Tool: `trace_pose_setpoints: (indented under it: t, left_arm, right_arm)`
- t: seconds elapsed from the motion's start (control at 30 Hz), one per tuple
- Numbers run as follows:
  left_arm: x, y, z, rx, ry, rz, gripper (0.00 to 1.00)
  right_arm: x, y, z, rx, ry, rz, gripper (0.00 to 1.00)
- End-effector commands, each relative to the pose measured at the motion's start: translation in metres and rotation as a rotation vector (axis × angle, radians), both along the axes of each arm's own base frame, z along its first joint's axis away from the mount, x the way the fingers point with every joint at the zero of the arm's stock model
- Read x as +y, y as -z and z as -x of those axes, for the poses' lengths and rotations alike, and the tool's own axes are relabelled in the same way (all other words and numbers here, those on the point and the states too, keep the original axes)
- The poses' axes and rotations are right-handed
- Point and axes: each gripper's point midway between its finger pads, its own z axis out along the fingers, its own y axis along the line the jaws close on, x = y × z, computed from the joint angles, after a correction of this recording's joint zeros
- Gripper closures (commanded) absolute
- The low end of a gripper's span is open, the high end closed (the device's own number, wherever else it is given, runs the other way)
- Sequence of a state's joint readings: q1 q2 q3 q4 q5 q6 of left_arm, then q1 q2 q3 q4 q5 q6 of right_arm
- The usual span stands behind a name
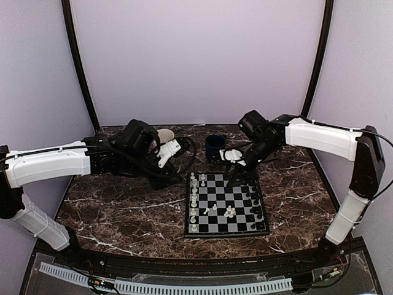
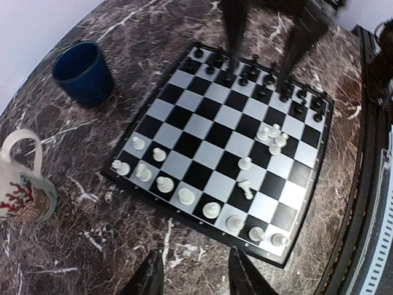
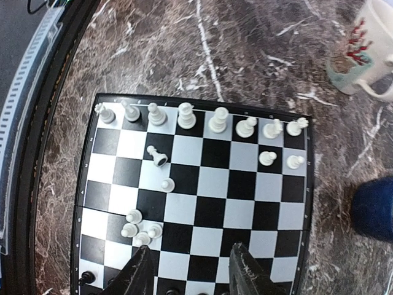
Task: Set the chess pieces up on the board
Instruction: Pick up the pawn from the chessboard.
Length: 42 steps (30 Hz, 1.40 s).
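Closest to the lens in the left wrist view, the left fingers (image 2: 150, 279) stand apart with nothing between them, hanging over the counter (image 2: 92, 246) just beside the white edge of the board (image 2: 209, 123). The right fingers (image 3: 138, 273) are also parted and empty, poised above the black pieces (image 2: 242, 80) on the far side. White back-row pieces (image 3: 186, 115) line their edge with two pawns (image 3: 267, 158) in front, but a cluster of four white pieces (image 3: 130, 230) sits mid-board, and a lone pawn (image 3: 167, 184) and a toppled piece (image 3: 156, 157) lie between it and the back row. A blue cup (image 2: 83, 72) and a patterned mug (image 2: 24, 184) stand off the board. The step in hand looks like moving those strays to the empty second-row squares. It would go best by taking an outer piece of the cluster first, descending straight with the fingers narrowly parted so neighbours are not knocked, and releasing only once the base sits flat in its square.
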<state>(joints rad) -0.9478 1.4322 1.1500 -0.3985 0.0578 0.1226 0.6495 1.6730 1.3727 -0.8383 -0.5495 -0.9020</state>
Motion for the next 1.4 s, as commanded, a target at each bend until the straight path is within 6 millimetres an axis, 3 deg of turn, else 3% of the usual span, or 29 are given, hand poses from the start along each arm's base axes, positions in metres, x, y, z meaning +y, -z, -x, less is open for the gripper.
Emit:
trace_pose_setpoints:
  t: [0.0,0.2,0.5,0.77,1.37]
  left_arm:
    - [0.029,-0.030,-0.046,-0.014,-0.163,0.188,0.61]
    - [0.073,-0.045,-0.084,-0.074,-0.324,0.272,0.60]
    - [0.105,-0.067,-0.093,-0.131,-0.418,0.369,0.57]
    - [0.106,-0.069,-0.092,-0.133,-0.417,0.376,0.56]
    - [0.105,-0.064,-0.093,-0.114,-0.416,0.376,0.56]
  right_arm:
    - [0.013,0.026,0.007,-0.081,-0.103,0.138,0.58]
    - [0.038,0.055,0.021,-0.073,-0.193,0.222,0.59]
    - [0.058,0.086,0.032,-0.089,-0.267,0.308,0.60]
    - [0.064,0.101,0.035,-0.092,-0.298,0.349,0.59]
    - [0.067,0.115,0.048,-0.073,-0.346,0.389,0.62]
